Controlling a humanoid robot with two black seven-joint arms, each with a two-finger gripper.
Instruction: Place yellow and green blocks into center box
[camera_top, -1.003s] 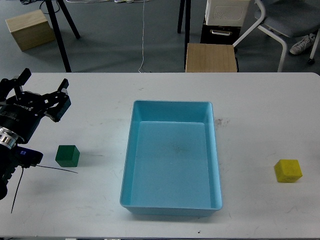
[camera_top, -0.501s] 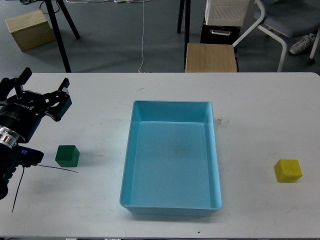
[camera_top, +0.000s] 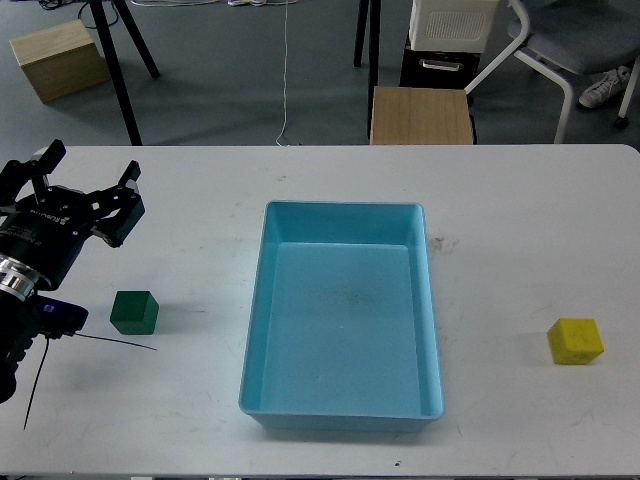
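A green block (camera_top: 134, 312) sits on the white table at the left. A yellow block (camera_top: 575, 341) sits at the right, near the table's edge. The light blue box (camera_top: 424, 300) stands in the middle and is empty. My left gripper (camera_top: 88, 178) is open and empty, above and behind the green block, well apart from it. My right arm is out of view.
A thin black cable (camera_top: 110, 342) from my left arm lies on the table just in front of the green block. Beyond the table's far edge stand a wooden stool (camera_top: 420, 114), chair legs and a wooden box (camera_top: 58, 58) on the floor.
My left gripper has shifted very slightly down and to the right. The blocks and the box have not moved.
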